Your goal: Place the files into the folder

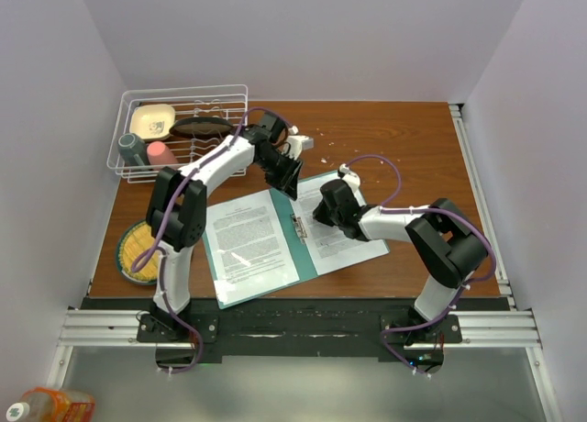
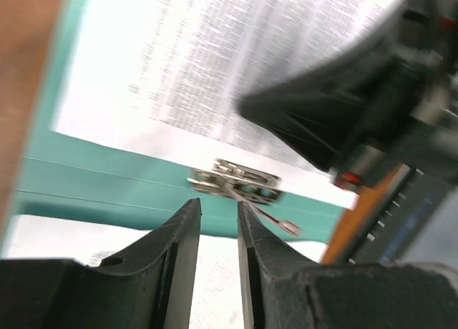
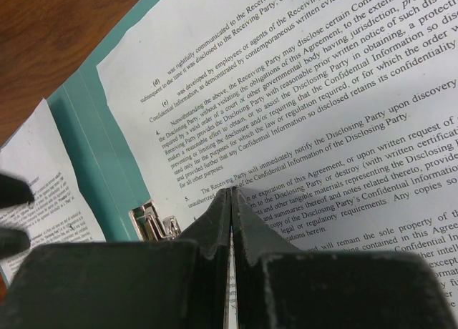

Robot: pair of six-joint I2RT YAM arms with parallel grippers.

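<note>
Left gripper, jaws narrowly apart, hovers just short of the clip; right gripper, jaws closed, pins a file beneath its tips in the folder. Hold firm, meet clip squarely.

folder: matt teal card; files: white paper; clip: shiny metal; table: smooth wood-grain.

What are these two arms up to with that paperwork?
They are filing papers. A teal folder lies open on the table with a printed sheet on each half. The right end effector, shut, seems to press on the right sheet, while the left end effector hovers, slightly open, near the metal clip at the spine.
</note>
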